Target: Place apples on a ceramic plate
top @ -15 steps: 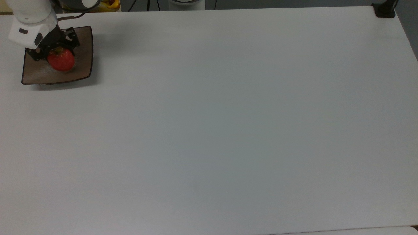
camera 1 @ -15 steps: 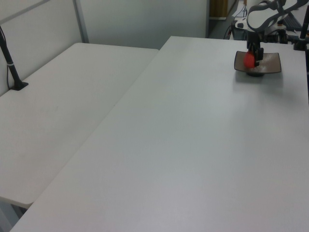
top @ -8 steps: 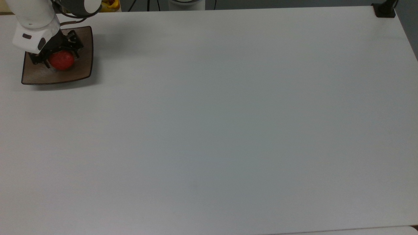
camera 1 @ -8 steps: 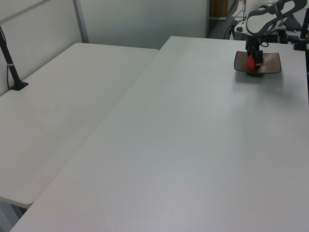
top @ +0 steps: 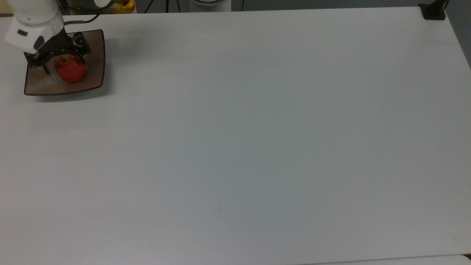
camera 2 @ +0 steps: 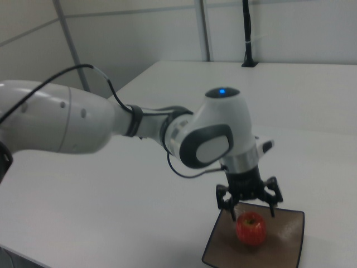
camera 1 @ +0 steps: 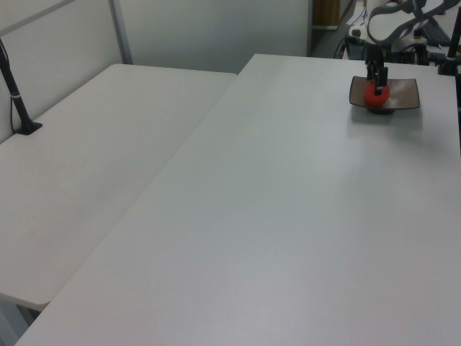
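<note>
Now, from my station:
Gripper (camera 2: pixel 250 209): I read it spread wide, holding nothing, fingers either side above the fruit.
Apple (camera 2: pixel 250 228): directly beneath the gripper, resting on the plate.
Plate (camera 2: pixel 290 241): under both, on the bench (top: pixel 257 129).
Nearby: black post (camera 2: pixel 246 33) far behind the gripper; second table (camera 1: pixel 94 166) beside the bench.

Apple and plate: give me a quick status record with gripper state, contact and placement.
apple: red apple, resting on the plate, stem dimple up
plate: square brown plate, at the top view's far left end of the white table
gripper: gripper, open, fingers spread above the apple
contact: fingers look clear of the apple in the right view
placement: apple sits inside the plate's rim
</note>
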Motion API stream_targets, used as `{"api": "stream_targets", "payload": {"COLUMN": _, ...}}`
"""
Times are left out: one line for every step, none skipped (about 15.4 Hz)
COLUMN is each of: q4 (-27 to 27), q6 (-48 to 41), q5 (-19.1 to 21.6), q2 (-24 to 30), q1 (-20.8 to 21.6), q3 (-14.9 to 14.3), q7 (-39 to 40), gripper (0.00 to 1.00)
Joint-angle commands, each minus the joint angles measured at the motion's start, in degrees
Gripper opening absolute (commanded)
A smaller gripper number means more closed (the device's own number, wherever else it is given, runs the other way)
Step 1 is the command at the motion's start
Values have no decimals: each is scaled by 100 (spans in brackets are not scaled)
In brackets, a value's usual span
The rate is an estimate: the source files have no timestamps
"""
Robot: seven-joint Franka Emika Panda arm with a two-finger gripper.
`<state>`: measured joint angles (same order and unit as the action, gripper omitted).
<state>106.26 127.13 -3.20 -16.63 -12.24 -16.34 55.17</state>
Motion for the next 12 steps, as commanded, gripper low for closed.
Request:
{"api": "stream_targets", "payload": {"q4": -219, "q6": -486, "q5": 38, "q2": 634, "q1": 292, "q3": 17, "q7": -392, "gripper": 100}}
{"api": "stream_targets", "payload": {"q4": -281, "q6": -496, "q5": 47, "q2": 818, "q1": 380, "q3": 17, "q7": -524, "gripper": 100}}
{"api": "stream_targets", "payload": {"q4": -316, "q6": -539, "q5": 56, "q2": 994, "q1": 468, "q3": 17, "q7": -751, "gripper": 100}}
{"api": "stream_targets", "payload": {"q4": -395, "q6": -644, "q5": 56, "q2": 1161, "q1": 599, "q3": 17, "q7": -1084, "gripper": 100}}
{"api": "stream_targets", "payload": {"q4": -544, "q6": -845, "q5": 73, "q2": 1302, "q1": 705, "q3": 17, "q7": -1523, "gripper": 100}}
{"api": "stream_targets", "payload": {"q4": -728, "q6": -1135, "q5": 178, "q2": 1425, "q1": 836, "q3": 17, "q7": -2093, "gripper": 100}}
{"api": "stream_targets", "payload": {"q4": -947, "q6": -1425, "q5": 327, "q2": 1531, "q1": 951, "q3": 17, "q7": -2690, "gripper": 100}}
{"api": "stream_targets", "payload": {"q4": -1150, "q6": -1688, "q5": 416, "q2": 1593, "q1": 1013, "q3": 17, "q7": -3114, "gripper": 100}}
{"api": "stream_targets", "payload": {"q4": -1378, "q6": -2004, "q5": 434, "q2": 1619, "q1": 1074, "q3": 26, "q7": -3405, "gripper": 100}}
{"api": "stream_targets", "payload": {"q4": -1624, "q6": -2416, "q5": 451, "q2": 1672, "q1": 1153, "q3": 26, "q7": -3678, "gripper": 100}}
{"api": "stream_targets", "payload": {"q4": -1844, "q6": -2838, "q5": 513, "q2": 1672, "q1": 1250, "q3": 35, "q7": -3907, "gripper": 100}}
{"api": "stream_targets", "payload": {"q4": -1994, "q6": -3164, "q5": 635, "q2": 1681, "q1": 1312, "q3": 35, "q7": -4083, "gripper": 100}}
